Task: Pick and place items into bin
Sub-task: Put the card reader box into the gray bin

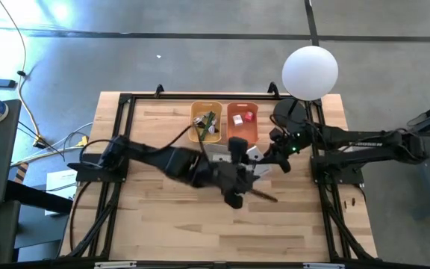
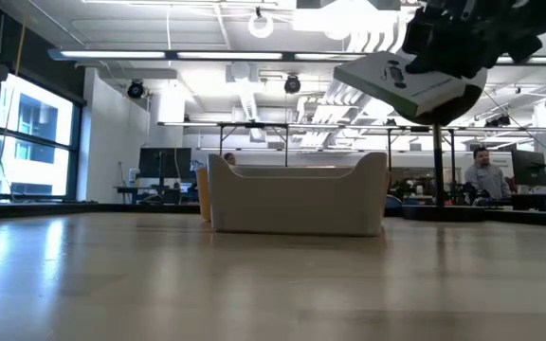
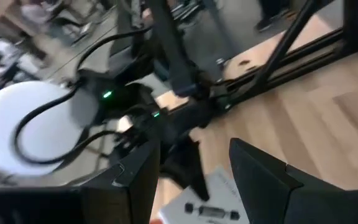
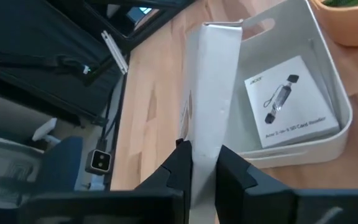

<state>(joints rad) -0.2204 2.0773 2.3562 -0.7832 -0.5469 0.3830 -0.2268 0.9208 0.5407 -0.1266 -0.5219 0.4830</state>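
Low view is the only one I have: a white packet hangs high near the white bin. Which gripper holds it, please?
Observer: The right gripper holds it. The packet stands on its edge in the grip.
Operator: Is the bin empty? I see only its outer wall.
Observer: No. The white bin holds a second packet, lying flat with the printed face up.
Operator: And the left arm?
Observer: The left gripper is open and holds nothing. It is close to the right one.
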